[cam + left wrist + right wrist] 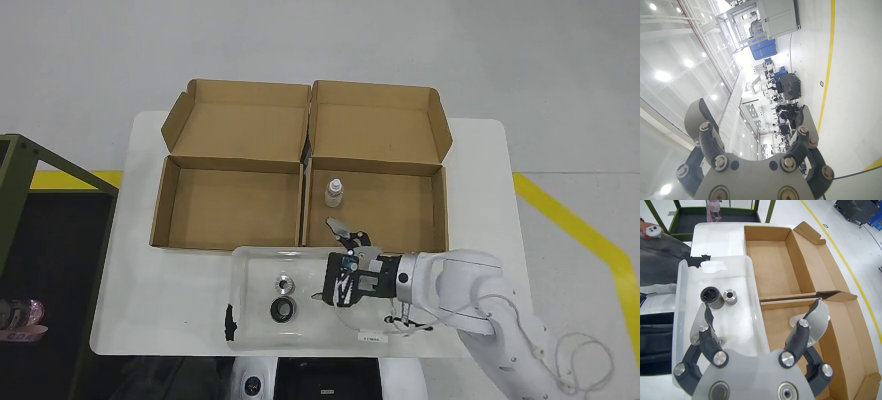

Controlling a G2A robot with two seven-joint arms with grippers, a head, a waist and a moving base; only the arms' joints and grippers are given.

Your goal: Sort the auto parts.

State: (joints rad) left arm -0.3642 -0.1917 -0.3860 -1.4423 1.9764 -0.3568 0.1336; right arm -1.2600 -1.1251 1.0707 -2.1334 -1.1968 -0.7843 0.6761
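Note:
A clear plastic bin (250,256) (755,294) at the table's front holds three parts: a black ring-shaped bearing (284,310) (712,297) and a smaller silver bushing (285,283) (730,297), side by side, and a small metal one beside my right gripper's left finger. My right gripper (337,265) (762,308) hangs open over the bin's edge nearest the right-hand cardboard box, with one finger above the bin and the other above the box, holding nothing. A white bottle (334,190) (794,319) stands in that box (400,212), partly hidden behind a finger. My left gripper (753,109) is open and empty, facing out into the room.
The left-hand cardboard box (228,208) (776,266) stands open with a bare floor, flaps raised at the back. A black torn patch (229,325) (696,261) sits on the bin's far end. A green-framed cart (30,200) stands beside the table.

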